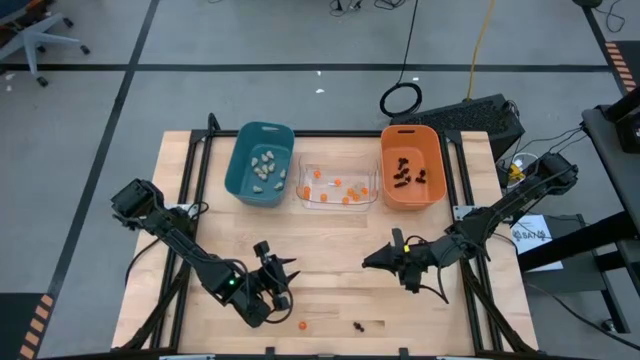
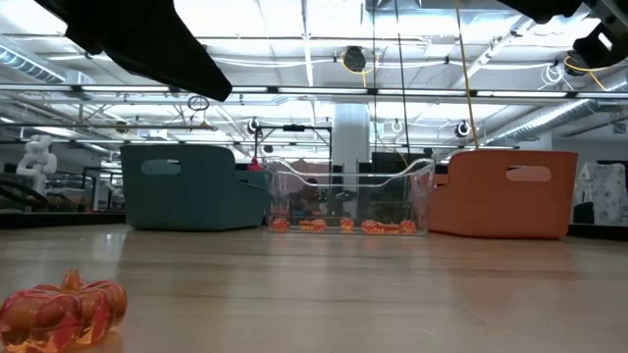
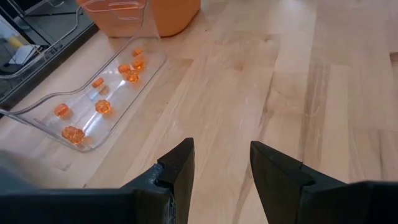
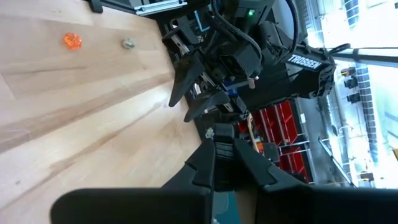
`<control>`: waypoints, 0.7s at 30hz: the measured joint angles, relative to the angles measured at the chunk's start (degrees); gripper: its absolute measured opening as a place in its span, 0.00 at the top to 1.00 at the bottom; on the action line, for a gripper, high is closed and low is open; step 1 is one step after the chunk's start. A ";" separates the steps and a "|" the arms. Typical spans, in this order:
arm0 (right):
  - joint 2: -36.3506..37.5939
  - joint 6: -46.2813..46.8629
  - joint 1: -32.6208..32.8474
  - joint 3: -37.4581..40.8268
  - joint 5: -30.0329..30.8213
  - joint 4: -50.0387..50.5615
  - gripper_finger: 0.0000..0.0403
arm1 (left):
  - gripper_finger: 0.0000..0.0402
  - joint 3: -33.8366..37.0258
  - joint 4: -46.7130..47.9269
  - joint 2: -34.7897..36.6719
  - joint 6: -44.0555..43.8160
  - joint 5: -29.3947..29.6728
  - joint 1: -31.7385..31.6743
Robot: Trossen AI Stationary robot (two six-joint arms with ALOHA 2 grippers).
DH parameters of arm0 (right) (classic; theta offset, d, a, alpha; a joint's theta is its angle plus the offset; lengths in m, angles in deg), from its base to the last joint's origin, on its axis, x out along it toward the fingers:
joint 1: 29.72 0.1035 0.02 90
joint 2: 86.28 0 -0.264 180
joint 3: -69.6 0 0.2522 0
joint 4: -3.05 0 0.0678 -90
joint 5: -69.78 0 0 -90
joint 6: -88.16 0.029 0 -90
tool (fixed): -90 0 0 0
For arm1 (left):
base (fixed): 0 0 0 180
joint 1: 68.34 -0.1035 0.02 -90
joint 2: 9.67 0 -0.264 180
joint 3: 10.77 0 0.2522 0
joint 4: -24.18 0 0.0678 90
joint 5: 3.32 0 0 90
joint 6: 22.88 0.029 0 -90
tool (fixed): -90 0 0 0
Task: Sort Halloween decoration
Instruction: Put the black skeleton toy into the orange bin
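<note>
Halloween decoration is nearly all sorted: pale lumps in the teal bin (image 1: 260, 165), orange ones in the clear bin (image 1: 337, 185), black spidery ones in the orange bin (image 1: 411, 167), leaving an orange pumpkin trinket (image 1: 303, 325) and a black spider trinket (image 1: 358, 326) on the table (image 1: 330, 270) near its front edge. Your left gripper (image 1: 281, 270) hovers well behind them, fingers parted and empty, while the right gripper (image 1: 372, 260) waits mid-table, fingers clenched on nothing. Your likely trouble, as I judge it, is a fingertip nudging such a tiny piece off that edge, or dropping it into the wrong bin.
</note>
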State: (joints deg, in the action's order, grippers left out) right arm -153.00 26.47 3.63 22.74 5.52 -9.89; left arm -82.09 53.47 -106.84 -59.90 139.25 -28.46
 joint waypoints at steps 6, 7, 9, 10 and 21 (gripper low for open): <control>0.00 0.45 0.00 0.00 0.00 0.00 0.96 | 0.62 0.00 0.00 0.00 0.00 -0.04 0.00; 0.00 1.11 0.00 0.00 -0.02 0.00 0.96 | 0.62 0.00 0.00 0.00 0.00 -0.04 0.00; 0.00 3.06 0.00 0.00 -0.02 0.00 0.96 | 0.62 0.00 0.00 0.00 0.00 -0.04 0.00; 0.00 4.27 0.00 0.00 -0.02 0.00 0.96 | 0.62 0.00 0.00 0.00 0.00 -0.07 0.00; 0.00 27.45 0.07 0.00 -0.22 -0.01 0.96 | 0.62 0.00 -0.04 0.00 -0.04 -1.32 0.00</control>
State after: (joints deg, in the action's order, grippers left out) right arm -153.00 53.91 3.69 22.74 5.30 -9.90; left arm -82.09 53.43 -106.84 -59.94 137.93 -28.46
